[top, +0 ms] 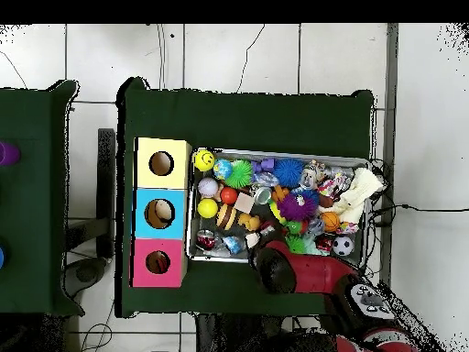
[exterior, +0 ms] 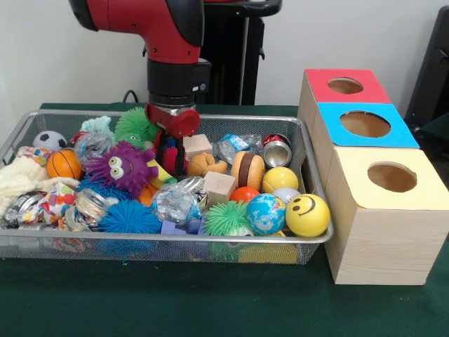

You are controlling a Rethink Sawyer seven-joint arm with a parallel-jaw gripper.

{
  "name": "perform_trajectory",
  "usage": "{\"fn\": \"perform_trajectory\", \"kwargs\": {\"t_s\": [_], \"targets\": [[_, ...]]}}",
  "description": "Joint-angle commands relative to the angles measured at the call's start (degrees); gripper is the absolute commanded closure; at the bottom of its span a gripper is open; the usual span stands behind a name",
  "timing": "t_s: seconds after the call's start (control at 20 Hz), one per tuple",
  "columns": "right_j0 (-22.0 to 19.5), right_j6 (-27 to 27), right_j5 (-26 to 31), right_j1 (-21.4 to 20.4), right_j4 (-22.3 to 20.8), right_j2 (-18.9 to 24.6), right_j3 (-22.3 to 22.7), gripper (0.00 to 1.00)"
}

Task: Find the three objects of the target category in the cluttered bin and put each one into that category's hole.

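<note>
The bin is a silver wire-mesh basket packed with toys; it also shows in the overhead view. The hole is the round cut-out in the red top of the farthest wooden box, at the bottom of the box row in the overhead view. My gripper hangs from the red arm and reaches down into the bin's back middle, between a purple furry monster and a wooden cube. In the overhead view the arm hides the gripper.
The blue-topped box and the yellow-topped box stand in front of the red one. The bin holds a smiley ball, a globe ball, a yellow ball, a burger toy, a can, a basketball and spiky balls.
</note>
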Motion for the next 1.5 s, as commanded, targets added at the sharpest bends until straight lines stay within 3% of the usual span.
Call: {"fn": "perform_trajectory", "kwargs": {"t_s": [0.05, 0.55, 0.85, 1.5], "targets": [[1.7, 2.9, 9.2, -1.3, 3.9, 2.4, 2.9, 0.0], [3.0, 3.2, 7.0, 2.0, 5.0, 1.5, 0.8, 0.0], [2.3, 2.8, 8.5, -0.5, 5.5, 2.3, 2.4, 0.0], [0.5, -0.1, 18.9, -8.4, 9.2, 6.0, 3.0, 0.0]]}}
